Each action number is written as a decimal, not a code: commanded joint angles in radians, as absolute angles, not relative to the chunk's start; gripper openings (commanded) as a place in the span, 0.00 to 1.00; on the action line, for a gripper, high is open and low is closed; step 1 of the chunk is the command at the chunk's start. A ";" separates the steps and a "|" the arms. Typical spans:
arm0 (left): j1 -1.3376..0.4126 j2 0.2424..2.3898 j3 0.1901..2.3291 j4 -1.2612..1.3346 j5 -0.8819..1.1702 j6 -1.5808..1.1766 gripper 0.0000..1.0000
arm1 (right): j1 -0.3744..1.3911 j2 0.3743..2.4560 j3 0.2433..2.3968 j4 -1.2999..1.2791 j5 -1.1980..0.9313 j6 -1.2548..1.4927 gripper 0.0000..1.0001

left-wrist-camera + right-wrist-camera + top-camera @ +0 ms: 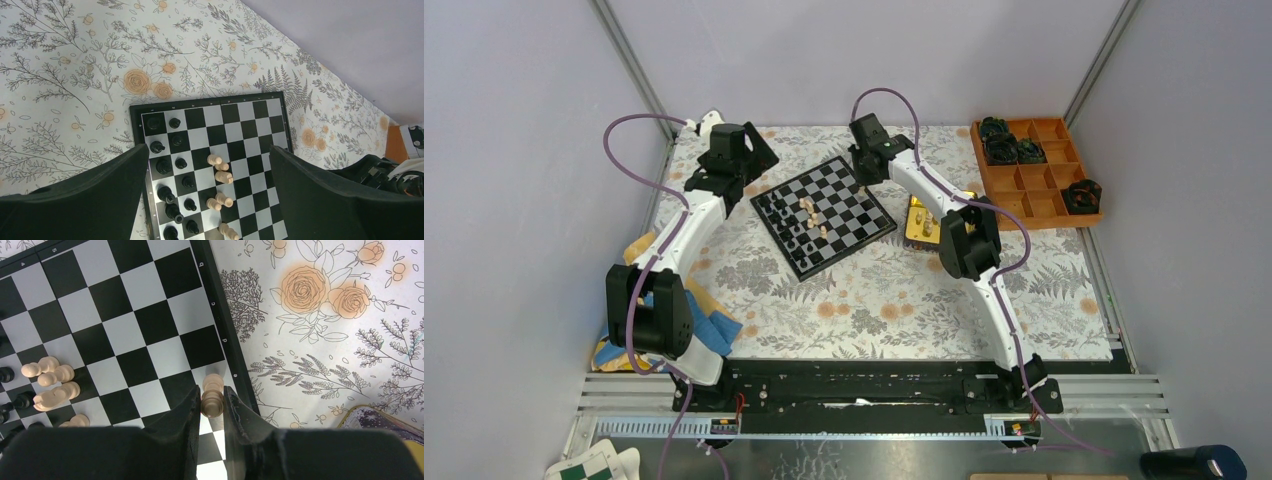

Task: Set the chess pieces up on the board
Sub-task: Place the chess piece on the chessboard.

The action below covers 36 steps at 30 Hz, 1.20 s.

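Tan wood is what your right end effector has between its fingers: a small light tan chess piece, clamped at a narrow gap over the right rim squares of the small black-and-grey checkered board, low in the centre of the right wrist view. You cannot tell whether its foot touches the square. At the left edge of that view a cluster of other light tan pieces sits on the middle squares, and some look to be lying on their sides. From the top camera, the board sits turned like a diamond just above the centre of the frame on the floral-printed worktop cover. The right end effector is at its upper corner and your left end effector is off its upper left edge. The left one stands wide and holds nothing. In the left wrist view its two black fingers frame the board, where you see small black pieces in two rows down the left side and the tan ones beside them. A shiny gold rectangular tin lies just right of the board, and an orange compartment tray sits at the upper right.
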State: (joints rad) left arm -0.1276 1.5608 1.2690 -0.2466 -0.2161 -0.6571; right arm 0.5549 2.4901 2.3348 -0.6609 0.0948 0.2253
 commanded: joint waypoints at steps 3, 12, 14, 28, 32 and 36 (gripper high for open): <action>-0.115 1.568 1.261 -0.245 -0.207 -0.657 0.98 | 0.569 2.502 2.376 -0.646 0.076 0.232 0.00; -0.115 1.579 1.266 -0.244 -0.202 -0.658 0.98 | 0.568 2.512 2.372 -0.646 0.077 0.230 0.10; -0.115 1.580 1.264 -0.244 -0.201 -0.658 0.98 | 0.568 2.514 2.370 -0.646 0.076 0.230 0.12; -0.114 1.587 1.269 -0.244 -0.199 -0.658 0.98 | 0.568 2.509 2.370 -0.638 0.067 0.225 0.34; -0.114 1.582 1.267 -0.245 -0.199 -0.660 0.98 | 0.568 2.501 2.368 -0.637 0.063 0.224 0.39; -0.114 1.576 1.266 -0.244 -0.198 -0.661 0.98 | 0.570 2.495 2.364 -0.636 0.061 0.221 0.41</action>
